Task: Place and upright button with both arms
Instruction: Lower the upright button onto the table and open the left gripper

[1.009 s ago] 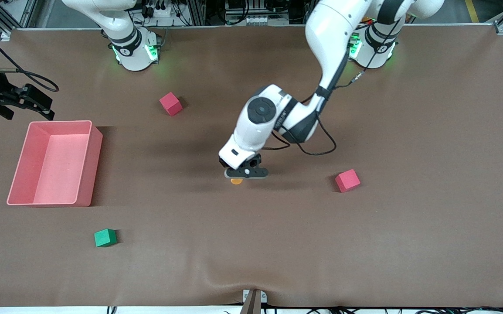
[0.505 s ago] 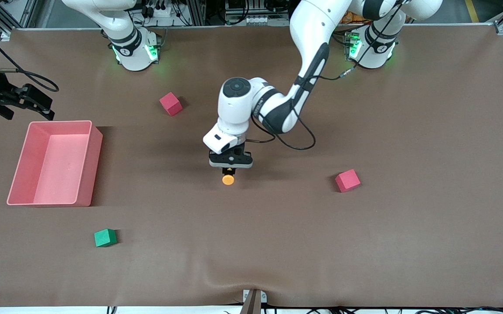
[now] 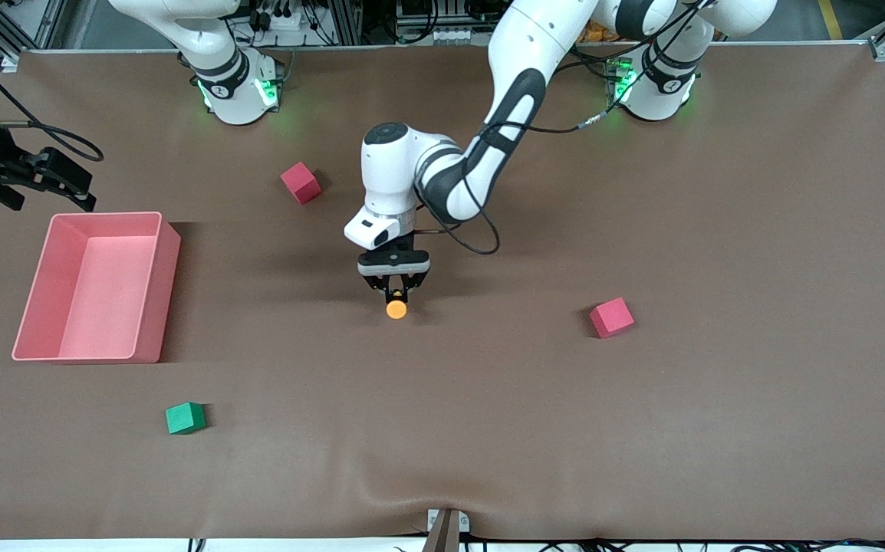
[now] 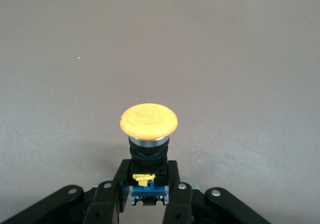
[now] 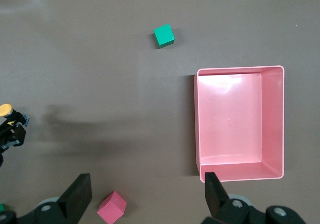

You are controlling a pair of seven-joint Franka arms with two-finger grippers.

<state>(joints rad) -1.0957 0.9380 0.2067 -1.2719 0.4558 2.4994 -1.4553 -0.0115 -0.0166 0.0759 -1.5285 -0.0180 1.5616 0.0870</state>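
The button (image 3: 396,309) has a round orange cap (image 4: 149,120) on a black-and-blue body. My left gripper (image 3: 396,294) is shut on that body, low over the middle of the brown mat. The cap points away from the fingers (image 4: 119,180). The left arm reaches in from its base (image 3: 653,84). In the right wrist view the button (image 5: 6,109) and left gripper (image 5: 12,132) show at the frame's edge. My right gripper (image 3: 67,184) waits open, high over the mat's edge beside the pink bin at the right arm's end. Nothing lies between its fingers (image 5: 80,194).
A pink bin (image 3: 170,253) stands at the right arm's end of the table. One red cube (image 3: 301,182) lies farther from the front camera than the button. Another red cube (image 3: 611,317) lies toward the left arm's end. A green cube (image 3: 185,418) lies near the front edge.
My left gripper has shifted toward the right arm's end with the button and turned, so the orange cap now shows past the fingertips. The right arm has not moved.
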